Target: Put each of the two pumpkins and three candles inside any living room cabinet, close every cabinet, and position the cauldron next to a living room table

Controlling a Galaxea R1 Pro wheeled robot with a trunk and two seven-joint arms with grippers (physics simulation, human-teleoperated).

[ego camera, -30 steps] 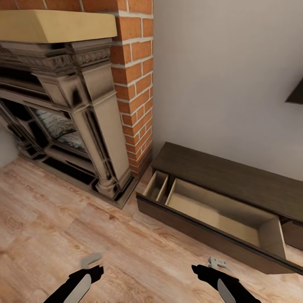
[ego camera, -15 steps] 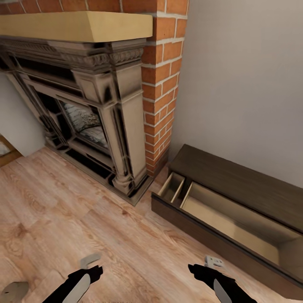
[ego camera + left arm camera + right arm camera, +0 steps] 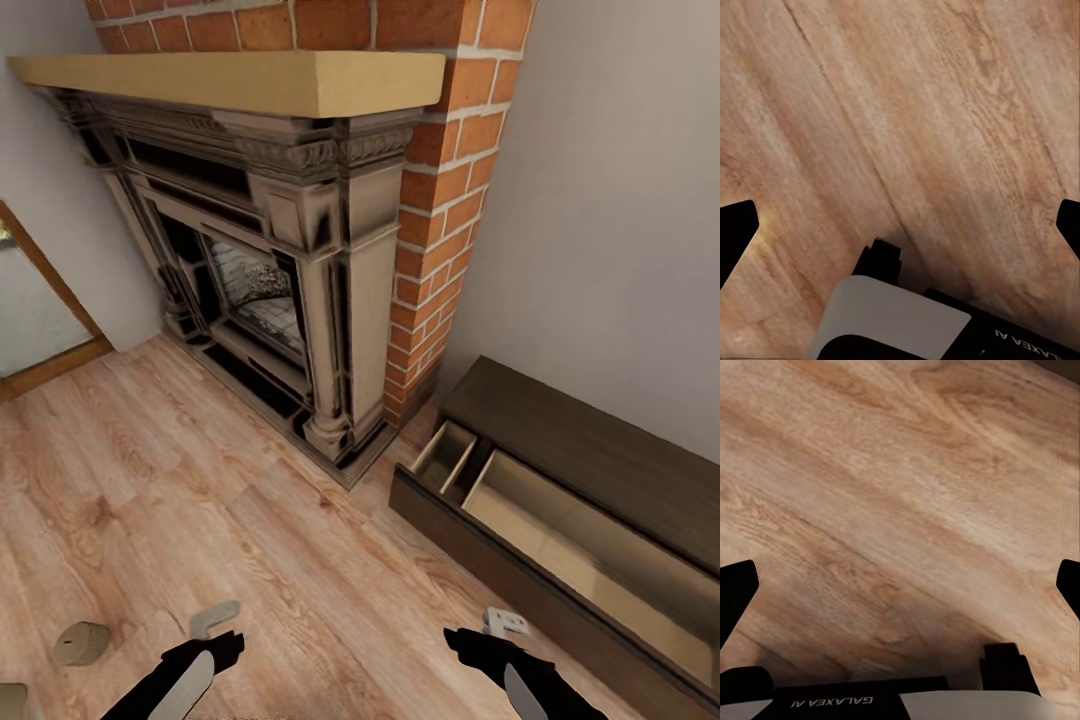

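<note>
- Standing on the wooden floor before the fireplace, the robot is facing the corner where the brick column meets the wall.
- Standing on the floor at the left edge of the head view is one candle, upright, near the left gripper; a second pale shape is showing at the bottom-left corner, too cut off to name.
- Sitting against the wall to the right is the cabinet, with its wide drawer pulled out and nothing visible in its beige interior; a narrow side compartment is also looking bare.
- Hanging low over bare planks, the left gripper is carrying nothing, its jaws spread wide in the left wrist view.
- Hovering likewise, the right gripper is carrying nothing, its jaws equally wide apart.
- Judging from this, the fetching step is in hand: the drawer is waiting and the candles are not yet inside.
- Calling for a turn leftward, the next move is probably bringing the left gripper down over the candle, closing across its round side, then carrying it to the drawer.
- Showing nowhere at present are pumpkins or cauldron, so those steps are looking undone.
</note>
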